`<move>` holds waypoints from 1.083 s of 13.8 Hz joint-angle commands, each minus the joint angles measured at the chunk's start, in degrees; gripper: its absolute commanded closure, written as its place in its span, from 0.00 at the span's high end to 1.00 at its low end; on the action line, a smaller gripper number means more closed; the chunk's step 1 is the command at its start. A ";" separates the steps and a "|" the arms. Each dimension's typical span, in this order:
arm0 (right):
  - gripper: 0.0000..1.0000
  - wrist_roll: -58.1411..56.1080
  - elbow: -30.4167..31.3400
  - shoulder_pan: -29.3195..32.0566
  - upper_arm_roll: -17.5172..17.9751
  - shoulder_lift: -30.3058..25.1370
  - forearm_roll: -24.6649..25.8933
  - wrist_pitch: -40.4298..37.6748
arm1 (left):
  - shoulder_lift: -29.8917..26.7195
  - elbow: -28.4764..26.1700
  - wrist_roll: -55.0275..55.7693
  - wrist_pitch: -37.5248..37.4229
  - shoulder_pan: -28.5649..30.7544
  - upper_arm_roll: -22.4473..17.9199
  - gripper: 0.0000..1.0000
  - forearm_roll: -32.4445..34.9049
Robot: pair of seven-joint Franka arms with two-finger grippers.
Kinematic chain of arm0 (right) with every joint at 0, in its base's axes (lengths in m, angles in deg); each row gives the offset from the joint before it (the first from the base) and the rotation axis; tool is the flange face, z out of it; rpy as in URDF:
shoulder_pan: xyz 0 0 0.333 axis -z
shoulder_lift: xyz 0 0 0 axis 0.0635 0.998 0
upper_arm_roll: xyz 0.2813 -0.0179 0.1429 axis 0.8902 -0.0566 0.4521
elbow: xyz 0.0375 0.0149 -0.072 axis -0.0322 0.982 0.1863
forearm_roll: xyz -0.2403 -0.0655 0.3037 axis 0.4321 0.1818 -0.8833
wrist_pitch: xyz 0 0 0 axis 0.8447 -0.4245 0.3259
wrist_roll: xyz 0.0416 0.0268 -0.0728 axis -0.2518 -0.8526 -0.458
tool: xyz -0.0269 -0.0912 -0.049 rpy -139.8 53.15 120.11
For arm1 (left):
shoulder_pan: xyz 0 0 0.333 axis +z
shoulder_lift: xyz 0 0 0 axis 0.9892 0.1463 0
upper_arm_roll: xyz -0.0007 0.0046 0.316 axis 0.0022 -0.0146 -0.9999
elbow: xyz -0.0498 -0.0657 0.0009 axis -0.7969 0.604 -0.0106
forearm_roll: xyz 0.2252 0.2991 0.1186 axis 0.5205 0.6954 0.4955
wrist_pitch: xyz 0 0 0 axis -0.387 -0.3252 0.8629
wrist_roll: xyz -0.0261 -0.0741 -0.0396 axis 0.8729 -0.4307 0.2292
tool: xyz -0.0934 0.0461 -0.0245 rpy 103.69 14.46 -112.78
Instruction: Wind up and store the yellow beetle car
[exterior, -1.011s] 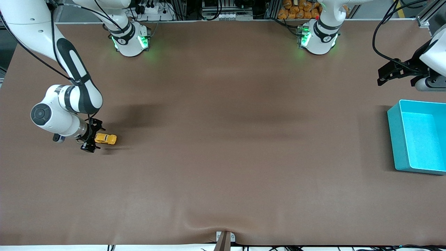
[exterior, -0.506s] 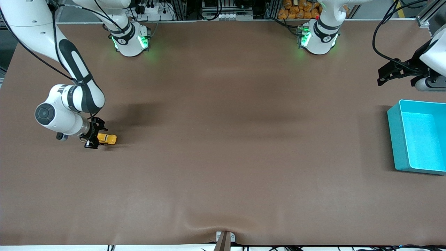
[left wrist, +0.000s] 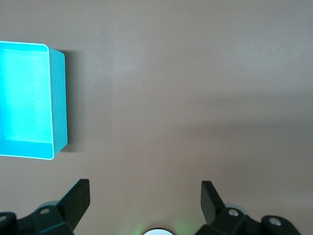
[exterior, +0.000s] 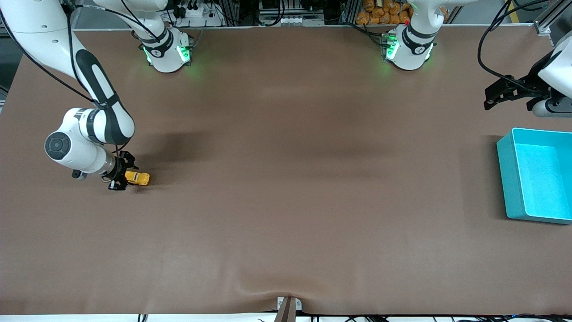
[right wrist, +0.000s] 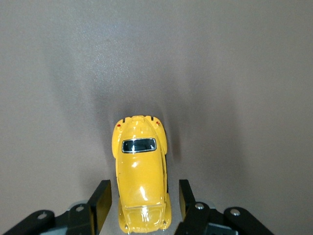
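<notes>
Narrowing since earlier, right gripper (exterior: 126, 177) fingers flank yellow beetle car (exterior: 137, 178), left gripper (left wrist: 145, 200) spread, waiting.

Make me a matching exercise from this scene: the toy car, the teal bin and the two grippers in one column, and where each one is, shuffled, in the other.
Things:
1. yellow beetle car
2. teal bin
3. left gripper
4. right gripper

Places or states:
A. on the table at the left arm's end, nothing in it
B. up over the table beside the bin, fingers wide apart, holding nothing
C. on its wheels on the table at the right arm's end
D. low at the table, a finger on each side of the car

Pairs: 1-C, 2-A, 3-B, 4-D
</notes>
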 commanded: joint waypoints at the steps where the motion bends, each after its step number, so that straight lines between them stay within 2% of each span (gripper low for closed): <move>1: 0.47 1.34 1.08 -0.11 0.08 -1.01 0.30 0.36 | -0.65 0.02 -0.36 0.02 0.44 0.00 1.00 -1.02; 5: 0.22 1.34 1.17 -0.19 0.08 -0.84 0.39 0.62 | -0.65 0.10 -0.36 0.02 0.35 0.09 1.00 -1.02; 6: 0.20 1.34 1.17 -0.19 0.08 -0.66 0.83 0.71 | -0.65 0.10 -0.36 0.02 0.35 0.09 1.00 -1.02; 8: 0.16 1.34 1.17 -0.46 0.08 -0.23 2.23 0.80 | -0.65 0.10 -0.36 0.02 0.35 0.09 1.00 -1.02; 11: 0.16 1.17 1.08 -0.55 0.16 0.91 4.34 1.67 | -0.65 0.10 -0.36 0.02 0.35 0.09 1.00 -1.02; 15: 0.14 0.91 1.08 -0.37 0.16 1.18 4.70 2.21 | -0.65 0.10 -0.36 0.02 0.44 0.00 1.00 -1.02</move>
